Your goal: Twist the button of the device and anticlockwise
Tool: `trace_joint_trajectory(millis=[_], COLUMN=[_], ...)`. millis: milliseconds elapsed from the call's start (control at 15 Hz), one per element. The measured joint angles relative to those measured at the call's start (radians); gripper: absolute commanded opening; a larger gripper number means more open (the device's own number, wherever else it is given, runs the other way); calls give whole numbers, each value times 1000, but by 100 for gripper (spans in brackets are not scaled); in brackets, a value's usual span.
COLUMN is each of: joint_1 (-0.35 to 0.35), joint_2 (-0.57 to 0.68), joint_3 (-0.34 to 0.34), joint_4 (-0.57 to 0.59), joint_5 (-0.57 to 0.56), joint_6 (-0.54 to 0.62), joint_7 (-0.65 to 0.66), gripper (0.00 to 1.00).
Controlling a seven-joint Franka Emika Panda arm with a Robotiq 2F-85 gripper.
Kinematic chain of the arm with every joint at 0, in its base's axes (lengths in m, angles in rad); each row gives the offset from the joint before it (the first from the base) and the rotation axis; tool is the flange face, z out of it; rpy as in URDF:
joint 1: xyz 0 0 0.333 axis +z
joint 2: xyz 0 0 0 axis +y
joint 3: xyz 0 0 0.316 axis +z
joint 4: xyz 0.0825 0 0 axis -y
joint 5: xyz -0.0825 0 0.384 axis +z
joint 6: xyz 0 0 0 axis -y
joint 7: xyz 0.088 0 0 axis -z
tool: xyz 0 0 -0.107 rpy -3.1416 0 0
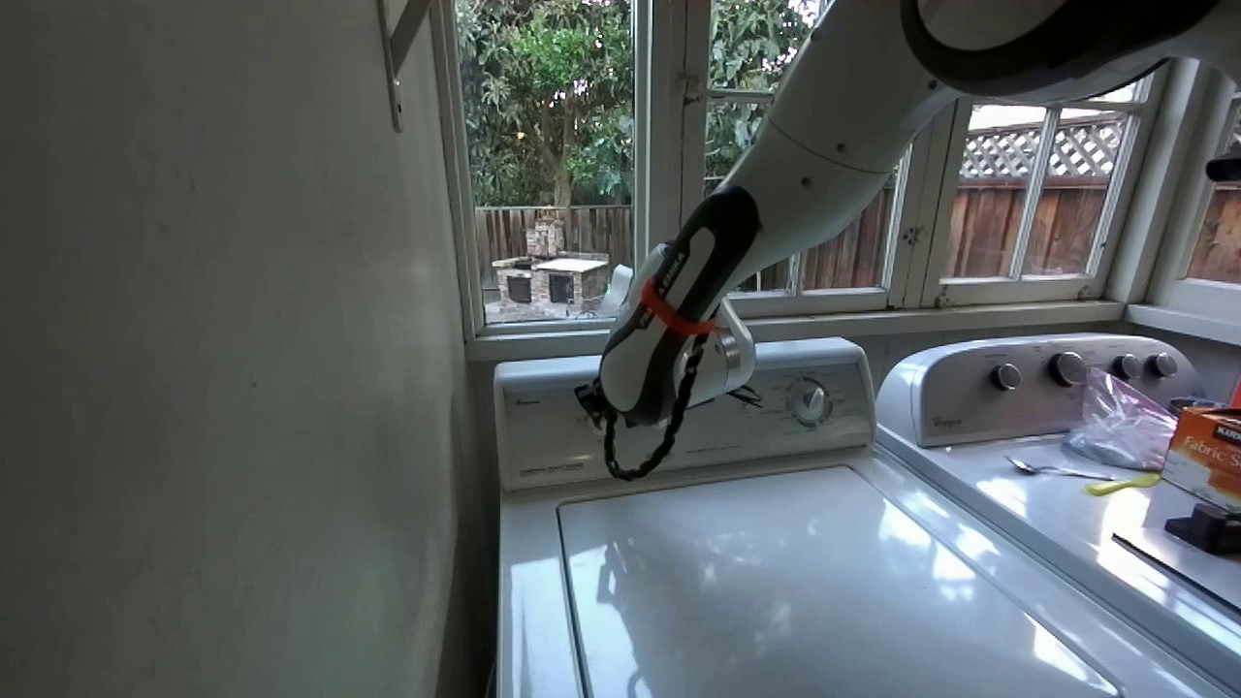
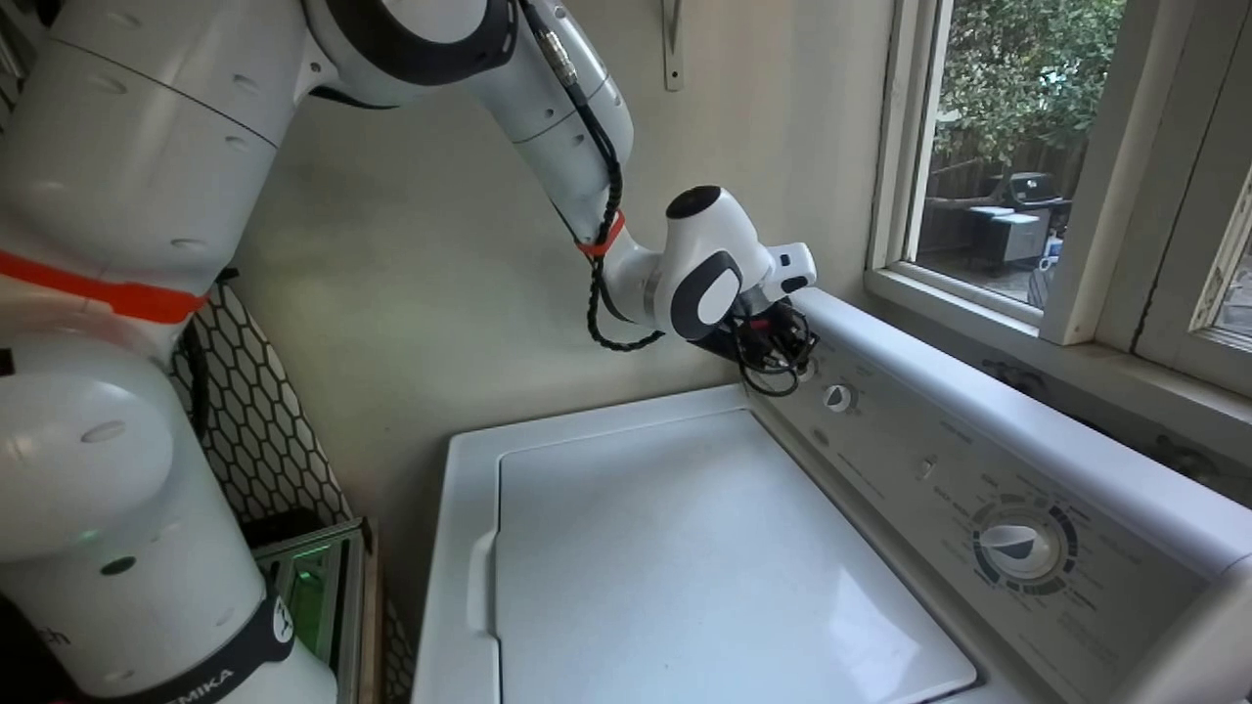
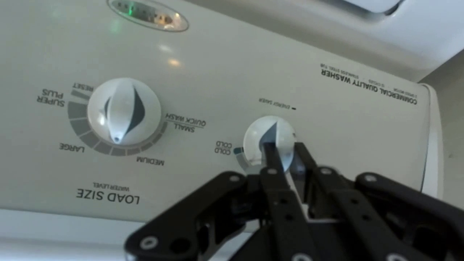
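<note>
The white washer shows in both exterior views, with its glossy lid (image 1: 756, 572) (image 2: 685, 548) down. Its raised back panel bears a big dial (image 1: 809, 401), also seen in an exterior view (image 2: 1019, 544). In the wrist view, where lettering is upside down, the load size knob (image 3: 125, 112) is left of a smaller white knob (image 3: 272, 132) marked COLD COLD. My gripper (image 3: 285, 146) has its fingers close on either side of that smaller knob's ridge and looks shut on it. In an exterior view the gripper (image 2: 778, 337) is at the panel's wall end; otherwise the arm hides it.
A wall (image 1: 242, 339) stands beside the washer, and a window sill (image 1: 970, 315) runs behind the panel. A second appliance with a curved panel (image 1: 1037, 388) adjoins, bearing a plastic bag (image 1: 1120, 427), a box (image 1: 1207, 456) and spoons. A braided cable (image 1: 640, 475) hangs from the arm.
</note>
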Motion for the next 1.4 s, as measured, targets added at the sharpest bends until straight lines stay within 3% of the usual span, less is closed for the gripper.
trace_joint_trajectory(millis=[1067, 1400], joint_1=[246, 259], joint_2=[39, 46], joint_3=[-267, -288], joint_4=[-1, -10], joint_5=[-167, -221], joint_6=[12, 44], joint_7=[-242, -282], gripper=[4, 4])
